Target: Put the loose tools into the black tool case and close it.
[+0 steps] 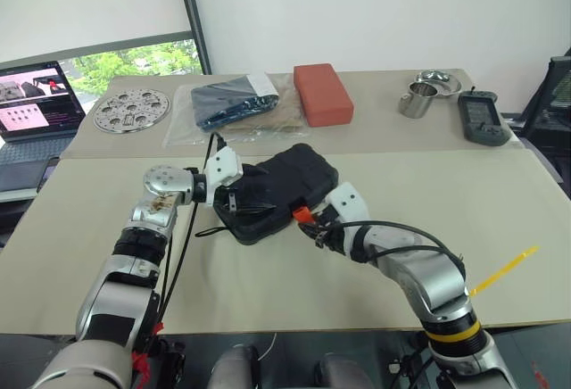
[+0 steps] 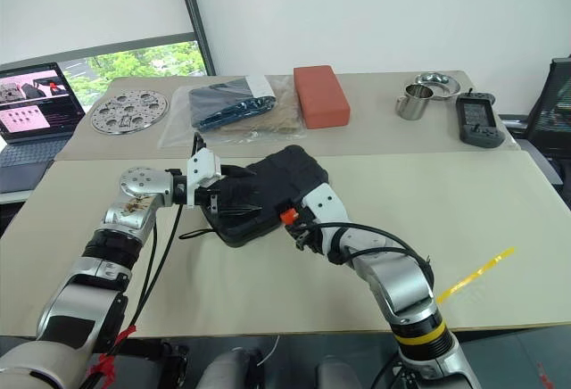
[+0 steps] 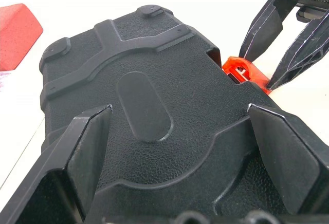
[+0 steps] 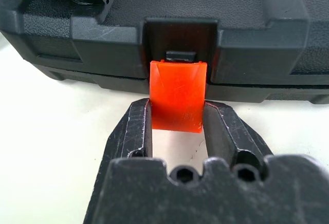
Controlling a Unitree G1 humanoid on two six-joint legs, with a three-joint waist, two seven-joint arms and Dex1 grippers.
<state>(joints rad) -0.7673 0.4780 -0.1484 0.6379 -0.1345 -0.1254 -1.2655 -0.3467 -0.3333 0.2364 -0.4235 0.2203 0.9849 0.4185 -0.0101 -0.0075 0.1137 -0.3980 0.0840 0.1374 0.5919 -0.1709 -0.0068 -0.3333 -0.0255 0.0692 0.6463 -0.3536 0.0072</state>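
So the black tool case (image 1: 281, 191) is sitting lid-down-shut near the front middle of the tabletop (image 1: 375, 300), turned a bit diagonal. The right pincer (image 4: 177, 118) is pinched onto the little orange latch (image 4: 177, 95) on the case's near edge; the wrist view shows a finger pressed against each side of the tab, which is flipped out from its slot. The left pincer (image 1: 234, 194) comes in from the case's left end, spread wide, with its fingers (image 3: 85, 157) straddling the ribbed shell rather than squeezing it. A yellow strip (image 1: 504, 270) sticks out from the right arm. Further back there's a red-orange block (image 1: 322, 93), a clear bag with something dark in it (image 1: 234, 103), a round perforated metal disc (image 1: 131, 109), a steel cup (image 1: 417, 101), a grey handheld device (image 1: 482, 120) and, far left, a laptop (image 1: 36, 108).
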